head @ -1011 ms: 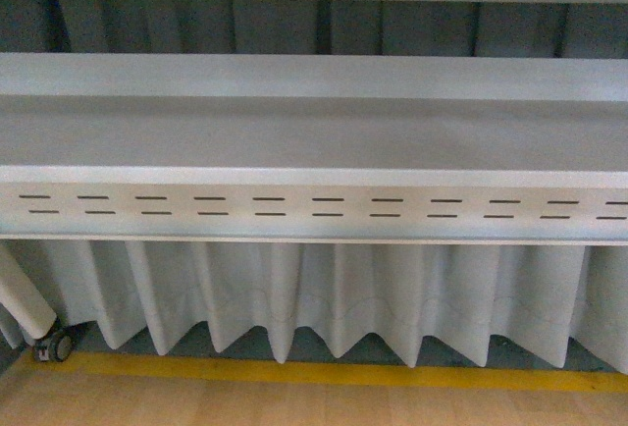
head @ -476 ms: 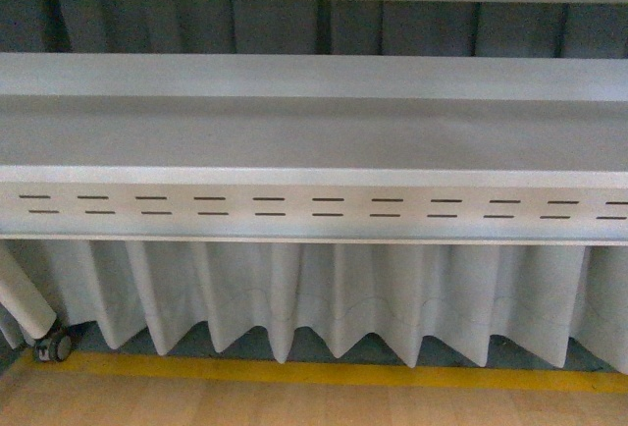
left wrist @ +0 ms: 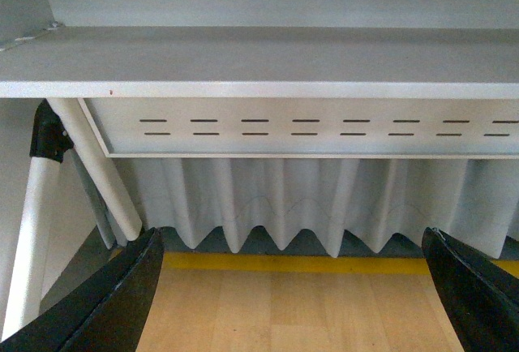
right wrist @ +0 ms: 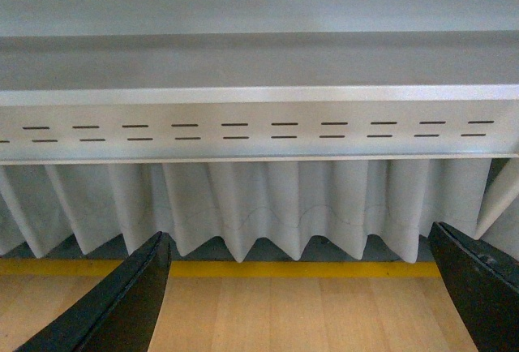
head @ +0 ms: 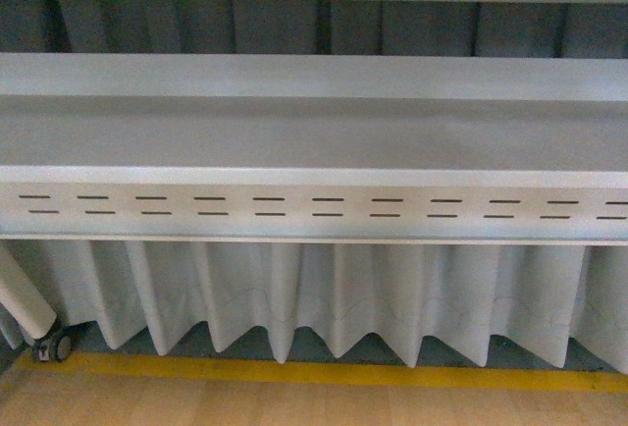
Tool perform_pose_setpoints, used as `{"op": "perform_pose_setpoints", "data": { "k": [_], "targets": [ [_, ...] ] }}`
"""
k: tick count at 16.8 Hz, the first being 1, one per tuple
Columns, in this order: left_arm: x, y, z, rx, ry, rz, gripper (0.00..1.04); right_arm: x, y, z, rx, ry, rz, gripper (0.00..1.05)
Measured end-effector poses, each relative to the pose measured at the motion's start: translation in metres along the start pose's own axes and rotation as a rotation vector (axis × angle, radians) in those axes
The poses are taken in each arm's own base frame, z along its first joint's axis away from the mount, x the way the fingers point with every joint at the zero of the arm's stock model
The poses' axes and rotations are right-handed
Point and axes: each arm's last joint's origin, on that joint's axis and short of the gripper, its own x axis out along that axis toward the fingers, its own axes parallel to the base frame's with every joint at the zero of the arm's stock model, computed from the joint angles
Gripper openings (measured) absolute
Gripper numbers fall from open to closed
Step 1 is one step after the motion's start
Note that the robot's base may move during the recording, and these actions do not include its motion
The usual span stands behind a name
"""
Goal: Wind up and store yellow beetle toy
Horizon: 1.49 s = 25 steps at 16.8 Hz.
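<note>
Backdrop, front view: pale grey bench (head: 314, 132) across the whole frame, with a slotted front panel (head: 314, 207) under its edge. A pleated curtain (head: 324, 298) hangs below it toward a yellow floor line (head: 314, 374) and wood floor (head: 294, 408).
Leg and caster, front view: a slanted white leg (head: 20, 298) ends at a small caster (head: 54, 347) low on the left. Neither arm shows here.
Yellow beetle toy: not in any of my three views, so I can't say where it is. The strip of bench top I can see carries no toy.
Left claw, left wrist view: the left claw (left wrist: 290, 238) is spread wide and holds nothing. Its dark fingers (left wrist: 113, 303) are far apart, with only curtain and floor between them. It sits low, below the bench top and facing the slotted panel, near a bench leg (left wrist: 97, 169) with a black bracket (left wrist: 49, 133).
Right claw, right wrist view: the right claw (right wrist: 300, 234) is likewise wide and empty, its fingers (right wrist: 122, 303) well apart. It is also low and faces the bench front square-on.
Why held so: I read both arms as parked below the work surface, open and ready.
Stage: winding looks not yet begun to me. I need to find the toy first, and I'd raise my view to do it.
</note>
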Motion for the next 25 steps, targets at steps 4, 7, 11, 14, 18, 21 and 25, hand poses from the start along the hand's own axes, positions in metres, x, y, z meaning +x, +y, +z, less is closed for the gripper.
{"op": "perform_pose_setpoints", "data": {
  "k": [4, 7, 11, 14, 18, 21, 25],
  "targets": [
    [0.0000, 0.0000, -0.0001, 0.000, 0.001, 0.000, 0.98, 0.0000, 0.0000, -0.0001, 0.000, 0.001, 0.000, 0.98],
    [0.0000, 0.0001, 0.0002, 0.000, -0.002, 0.003, 0.98, 0.0000, 0.0000, 0.0001, 0.000, -0.001, 0.000, 0.98],
    [0.0000, 0.0000, 0.0003, 0.000, -0.003, 0.001, 0.98, 0.0000, 0.0000, 0.0001, 0.000, -0.002, 0.000, 0.98],
    [0.0000, 0.0000, 0.0002, 0.001, -0.002, -0.001, 0.98, 0.0000, 0.0000, 0.0001, 0.000, -0.001, 0.000, 0.98],
    [0.0000, 0.0001, 0.0003, 0.000, -0.003, 0.002, 0.98, 0.0000, 0.0000, 0.0002, 0.000, -0.002, 0.000, 0.98],
    [0.0000, 0.0000, 0.0001, 0.000, -0.002, 0.000, 0.98, 0.0000, 0.0000, 0.0002, 0.000, -0.002, 0.000, 0.98],
    [0.0000, 0.0000, 0.0003, -0.001, -0.003, 0.002, 0.98, 0.0000, 0.0000, 0.0001, 0.000, -0.002, 0.000, 0.98]
  ]
}}
